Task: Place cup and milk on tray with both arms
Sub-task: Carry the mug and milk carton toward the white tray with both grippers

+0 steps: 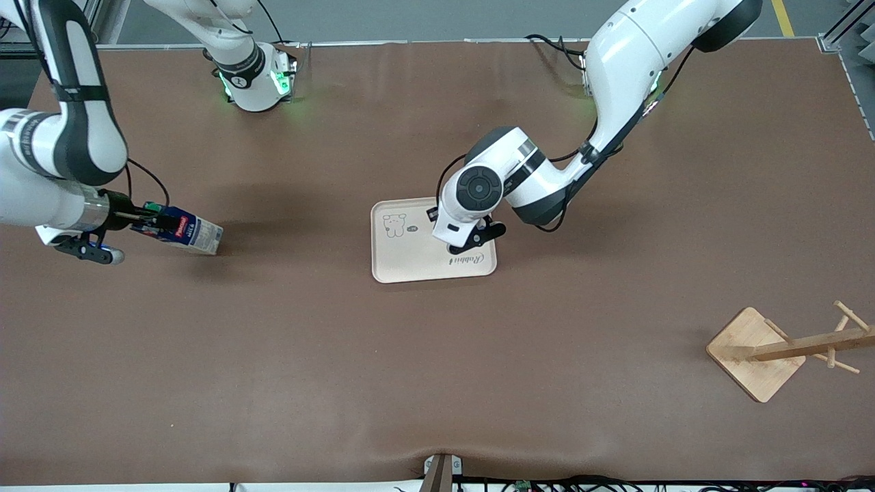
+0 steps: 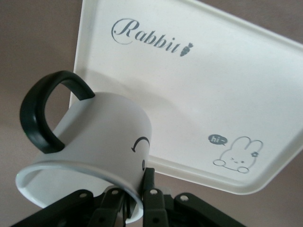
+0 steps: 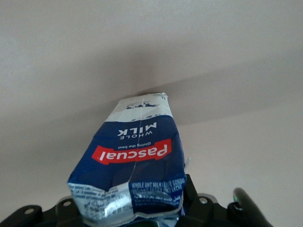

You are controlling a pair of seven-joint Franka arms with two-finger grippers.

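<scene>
My left gripper (image 2: 137,194) is shut on the rim of the white cup (image 2: 104,137), with one finger inside and one outside the wall. The cup has a black handle and a smiley face. It hangs tilted over the edge of the cream tray (image 2: 199,90). In the front view the left hand (image 1: 473,205) is over the tray (image 1: 403,256) and hides the cup. My right gripper (image 1: 152,220) is closing on the cap end of the blue milk carton (image 1: 186,231), also seen in the right wrist view (image 3: 137,161). The carton lies tilted, low over the table at the right arm's end.
A wooden rack with a square base (image 1: 755,352) lies toward the left arm's end of the table, nearer to the front camera than the tray. Brown tabletop (image 1: 437,369) spreads between the milk and the tray.
</scene>
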